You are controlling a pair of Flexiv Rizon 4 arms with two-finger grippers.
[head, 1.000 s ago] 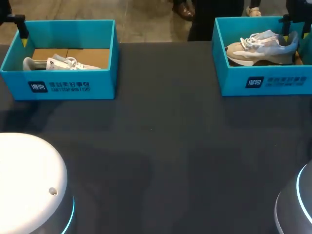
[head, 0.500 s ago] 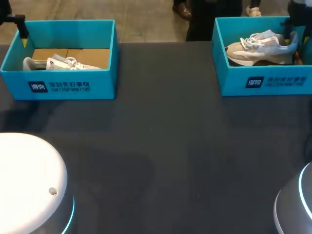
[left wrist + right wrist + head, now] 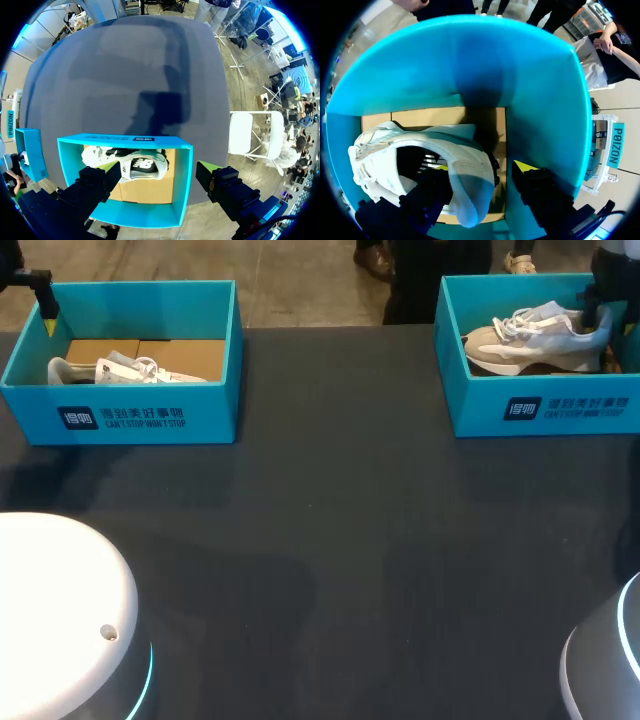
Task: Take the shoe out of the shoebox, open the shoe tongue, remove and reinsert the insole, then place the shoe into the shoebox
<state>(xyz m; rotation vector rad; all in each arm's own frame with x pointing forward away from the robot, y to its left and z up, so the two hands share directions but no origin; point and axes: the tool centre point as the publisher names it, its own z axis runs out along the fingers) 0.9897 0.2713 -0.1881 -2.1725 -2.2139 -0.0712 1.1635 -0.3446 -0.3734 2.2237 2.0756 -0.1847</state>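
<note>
I am starting to take the shoe out of the shoebox, my right hand straddling its heel, open and gripping nothing; closing and lifting probably come next.

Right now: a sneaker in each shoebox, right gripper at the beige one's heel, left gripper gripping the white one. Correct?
Not quite. The left gripper holds nothing: the left wrist view shows it open above the left shoebox, clear of the white sneaker. The rest stands.
</note>
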